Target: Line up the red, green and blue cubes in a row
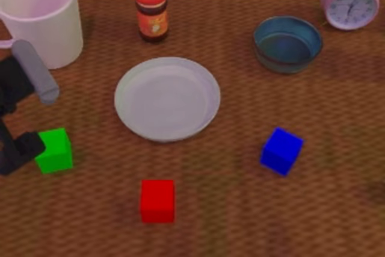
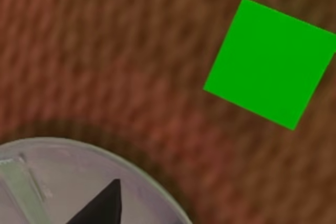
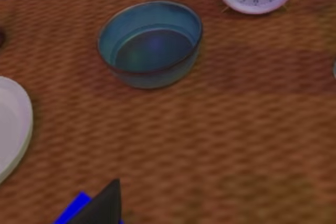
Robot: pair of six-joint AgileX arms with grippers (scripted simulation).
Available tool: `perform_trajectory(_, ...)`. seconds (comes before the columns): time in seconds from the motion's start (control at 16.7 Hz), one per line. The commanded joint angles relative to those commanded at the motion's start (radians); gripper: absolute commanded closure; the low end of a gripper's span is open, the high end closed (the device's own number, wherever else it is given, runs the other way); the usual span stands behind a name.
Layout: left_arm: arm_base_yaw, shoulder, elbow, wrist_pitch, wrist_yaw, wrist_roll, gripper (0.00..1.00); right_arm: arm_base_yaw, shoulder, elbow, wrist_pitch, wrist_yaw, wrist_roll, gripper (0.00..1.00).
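The left claw (image 1: 27, 148) sits at the bench's (image 1: 337, 209) left edge, just beside the green cube (image 1: 55, 150); whether it is apart or together, I cannot tell. The red cube (image 1: 157, 200) lies front centre, the blue cube (image 1: 281, 150) to the right. Mug (image 1: 42, 16), plate (image 1: 167, 98) and bowl (image 1: 287, 44) hold nothing.
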Motion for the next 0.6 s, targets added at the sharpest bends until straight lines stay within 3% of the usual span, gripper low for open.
perform_trajectory(0.3,-0.019,0.312,0.227,-0.171,0.0,0.205,0.0,-0.163,-0.359,-0.364,0.252,-0.07,-0.156,0.0)
perform_trajectory(0.6,-0.03,0.482,0.361,-0.259,0.001,0.32,0.0,-0.254,-0.568,-0.551,0.426,-0.134,-0.238,0.0)
